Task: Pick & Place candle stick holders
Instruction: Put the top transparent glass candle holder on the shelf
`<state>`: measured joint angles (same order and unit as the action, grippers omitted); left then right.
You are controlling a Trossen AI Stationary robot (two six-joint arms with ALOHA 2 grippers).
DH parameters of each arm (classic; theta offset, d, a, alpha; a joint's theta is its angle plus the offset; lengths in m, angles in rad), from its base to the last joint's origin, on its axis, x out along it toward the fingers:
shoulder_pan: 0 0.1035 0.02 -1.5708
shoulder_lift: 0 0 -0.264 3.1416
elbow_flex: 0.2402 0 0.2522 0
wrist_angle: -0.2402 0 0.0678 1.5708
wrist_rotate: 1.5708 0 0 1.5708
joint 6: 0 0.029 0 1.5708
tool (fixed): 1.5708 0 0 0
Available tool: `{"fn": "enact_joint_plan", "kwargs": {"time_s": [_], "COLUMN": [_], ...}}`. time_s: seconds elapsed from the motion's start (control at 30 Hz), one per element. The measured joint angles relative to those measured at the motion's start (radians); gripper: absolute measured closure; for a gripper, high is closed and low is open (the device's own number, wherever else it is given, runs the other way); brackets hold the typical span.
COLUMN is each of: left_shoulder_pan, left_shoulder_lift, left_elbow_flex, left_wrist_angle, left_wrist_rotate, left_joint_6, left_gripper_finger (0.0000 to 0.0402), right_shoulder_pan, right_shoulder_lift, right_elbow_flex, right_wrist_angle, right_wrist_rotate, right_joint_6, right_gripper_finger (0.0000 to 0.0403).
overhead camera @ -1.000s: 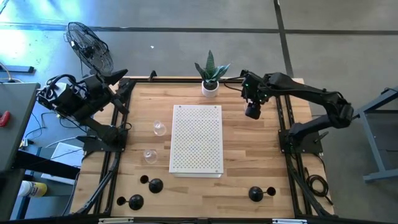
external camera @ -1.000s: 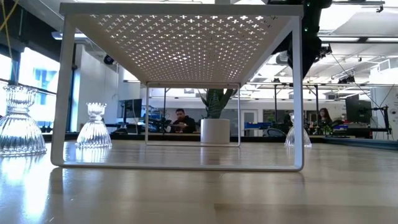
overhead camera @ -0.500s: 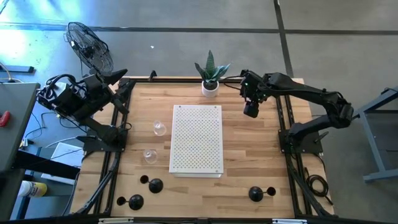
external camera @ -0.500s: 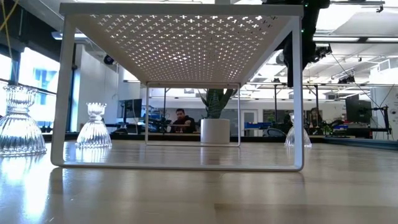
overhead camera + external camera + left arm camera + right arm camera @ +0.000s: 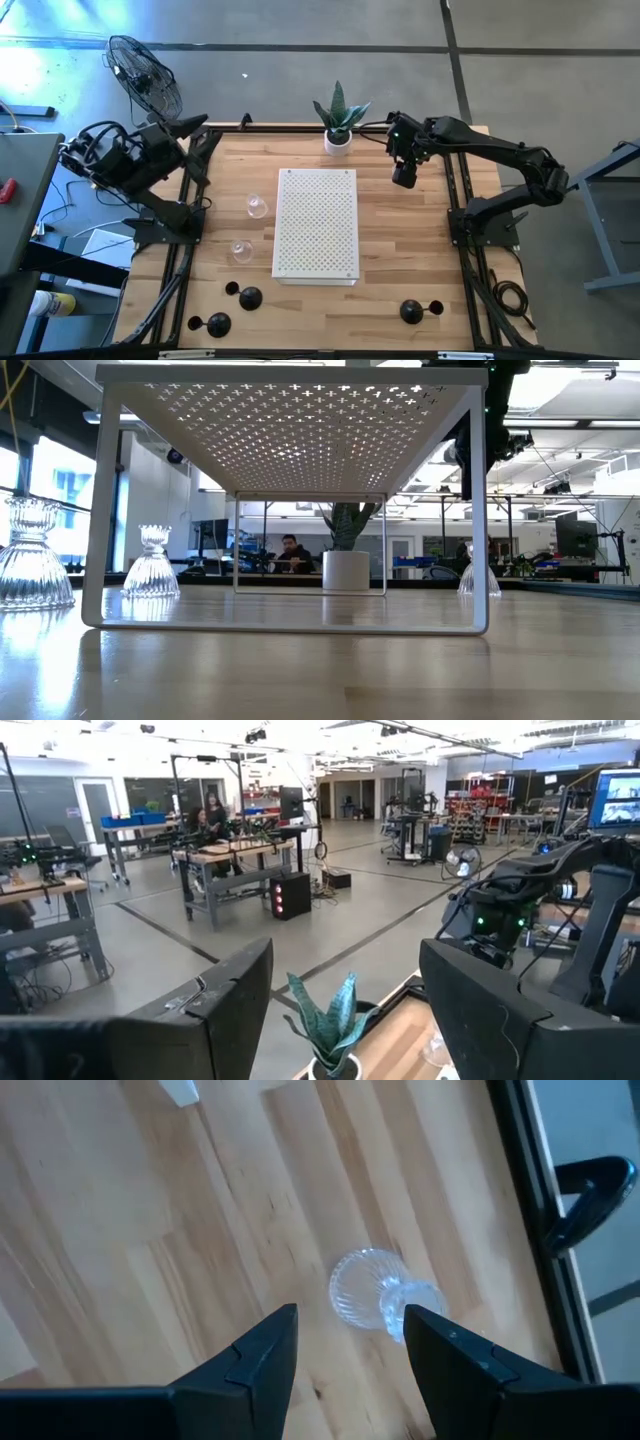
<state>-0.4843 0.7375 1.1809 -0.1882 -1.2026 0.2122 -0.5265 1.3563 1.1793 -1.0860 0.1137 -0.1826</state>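
Shifted slightly toward the plant (image 5: pixel 339 112), right gripper (image 5: pixel 345 1342) hovering, fingers spread, above 1 clear glass holder (image 5: pixel 385 1293).

Grey concrete floor (image 5: pixel 300 70) surrounds the wooden table (image 5: pixel 400 260), with a black fan (image 5: pixel 145 75) standing off its 10 o'clock corner. Beyond, an open workshop: workbenches (image 5: pixel 230 855), monitors (image 5: pixel 612 800), bright ceiling lights (image 5: pixel 560 390), and a person (image 5: pixel 291 553) seated far back.

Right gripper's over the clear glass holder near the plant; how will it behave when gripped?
The clear glass holder looks smooth and ribbed, so probably slippery. Its narrow neck over a flared base suggests it may tip if nudged. Being glass, likely fragile; the open right gripper should close gently.
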Motion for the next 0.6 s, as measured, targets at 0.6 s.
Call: {"fn": "enact_joint_plan", "kwargs": {"time_s": [0.6], "left_shoulder_pan": [0.000], "left_shoulder_lift": [0.000], "left_elbow_flex": [0.000], "left_wrist_angle": [-0.027], "left_wrist_rotate": [0.037], "left_joint_6": [-0.039], "left_gripper_finger": [0.0152], "right_shoulder_pan": [-0.094], "right_shoulder_lift": [0.071], "right_elbow_flex": [0.000], "right_wrist_angle": [-0.056], "right_wrist_rotate": [-0.071], "right_joint_6": [-0.076], "right_gripper_finger": [0.0226]}}
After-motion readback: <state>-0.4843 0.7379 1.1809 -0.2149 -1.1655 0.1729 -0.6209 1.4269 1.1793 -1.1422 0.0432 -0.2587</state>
